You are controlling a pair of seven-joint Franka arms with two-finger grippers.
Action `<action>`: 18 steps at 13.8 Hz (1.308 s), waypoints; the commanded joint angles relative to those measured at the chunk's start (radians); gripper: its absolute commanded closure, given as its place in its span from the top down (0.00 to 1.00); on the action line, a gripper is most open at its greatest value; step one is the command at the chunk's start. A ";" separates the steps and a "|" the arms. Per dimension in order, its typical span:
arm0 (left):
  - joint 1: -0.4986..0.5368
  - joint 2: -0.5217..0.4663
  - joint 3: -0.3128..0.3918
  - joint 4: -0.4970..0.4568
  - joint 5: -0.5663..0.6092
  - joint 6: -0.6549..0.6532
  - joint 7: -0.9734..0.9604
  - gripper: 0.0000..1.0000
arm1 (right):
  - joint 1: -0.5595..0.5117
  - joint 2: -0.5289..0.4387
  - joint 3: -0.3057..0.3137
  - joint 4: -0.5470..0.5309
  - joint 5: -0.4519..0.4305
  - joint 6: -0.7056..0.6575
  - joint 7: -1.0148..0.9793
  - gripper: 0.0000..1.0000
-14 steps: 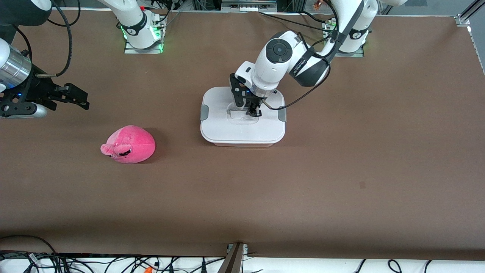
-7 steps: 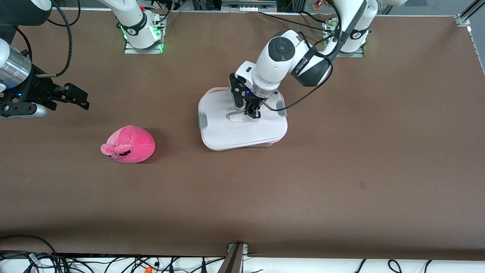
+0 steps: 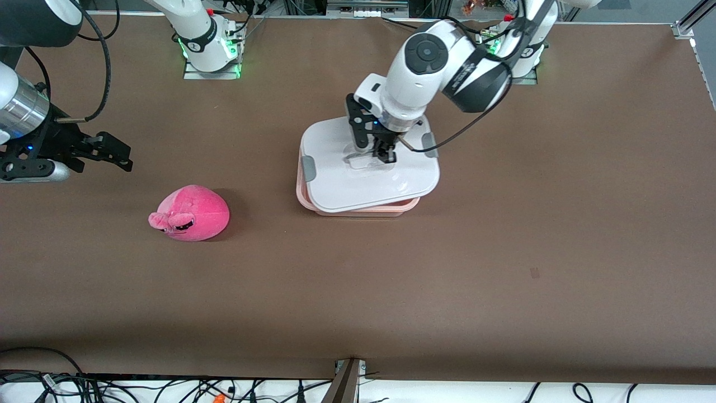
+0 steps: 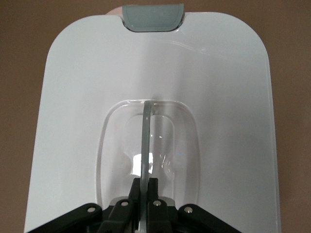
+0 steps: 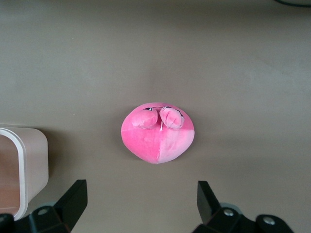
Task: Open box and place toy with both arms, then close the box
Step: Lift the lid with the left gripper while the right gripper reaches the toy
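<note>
The white lid (image 3: 347, 184) hangs tilted just above the pink box (image 3: 363, 212), shifted toward the left arm's end so the box's rim shows under it. My left gripper (image 3: 385, 154) is shut on the lid's clear handle (image 4: 146, 136), pinched between the fingers (image 4: 146, 187). A grey clip (image 4: 153, 18) sits on the lid's edge. The pink plush toy (image 3: 190, 214) lies on the table toward the right arm's end, also seen as the toy (image 5: 158, 132) from the right wrist. My right gripper (image 3: 112, 151) (image 5: 141, 204) hovers open and empty over the table, apart from the toy.
The brown table (image 3: 503, 252) stretches out around the box. A corner of the box (image 5: 24, 165) shows in the right wrist view. Cables run along the table edge nearest the front camera (image 3: 168, 389). The arm bases (image 3: 210, 50) stand along the edge farthest from it.
The left gripper has lifted the lid off the box and carried it toward the left arm's end, uncovering the pink rim. The right arm has barely moved.
</note>
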 commanded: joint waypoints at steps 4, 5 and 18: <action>0.183 -0.038 -0.002 0.256 -0.013 -0.520 0.025 0.00 | 0.002 0.136 0.005 0.002 -0.033 -0.006 -0.025 1.00; 0.218 -0.038 -0.001 0.273 -0.010 -0.560 0.057 0.00 | -0.004 0.143 0.005 0.002 -0.028 -0.010 -0.034 1.00; 0.659 0.054 0.010 0.430 0.092 -0.628 0.444 0.00 | 0.001 0.143 0.003 -0.440 -0.004 0.450 -0.054 1.00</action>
